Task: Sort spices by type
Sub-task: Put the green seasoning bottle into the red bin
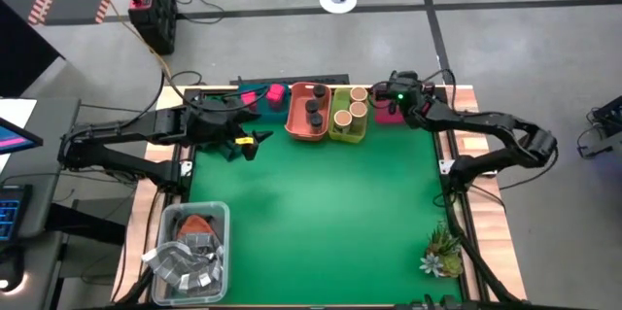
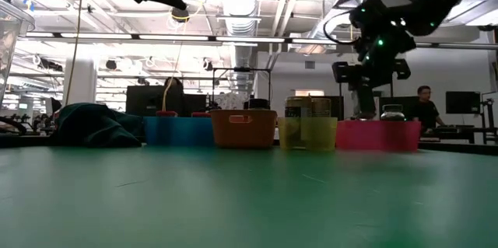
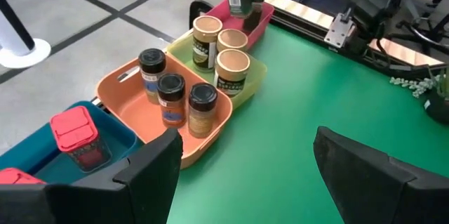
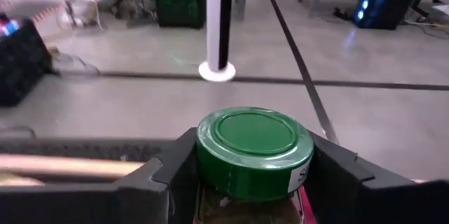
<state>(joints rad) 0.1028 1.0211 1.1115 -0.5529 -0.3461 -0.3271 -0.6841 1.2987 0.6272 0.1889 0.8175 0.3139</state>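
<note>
Spices are being kept in a row of four small trays along the far edge of the green tabletop [image 1: 321, 213]. Three dark-lidded jars [image 3: 172, 97] are being held upright in the orange tray [image 1: 307, 123], close together. Three tan-topped cylinders [image 3: 222, 48] are being held upright in the yellow-green tray [image 1: 347, 131], just to the right of the orange one. A pink cube-like box [image 3: 78, 137] is being kept in the blue tray [image 2: 177, 130] at the left end of the row, with a second pink box partly seen beside it. The pink tray [image 2: 378, 134] is being seen at the right end of the row.

A green-topped jar [image 4: 252, 152] is being gripped by the right claw [image 4: 252, 182], whose fingers are being pressed against the jar's two sides just below the lid. That claw is being held above the pink tray, as the low view shows, and whether the jar is touching the tray cannot be told. The left claw [image 3: 245, 171] is being held with its fingers apart and with nothing between them, above the tabletop just to the left of the orange tray and near the blue one.

A clear plastic tub [image 1: 190, 252] of grey packets is being left at the near left corner of the tabletop, and a leafy green sprig [image 1: 443, 250] is lying at the near right corner. A person [image 2: 424, 108] is being seen in the room beyond the tabletop.
</note>
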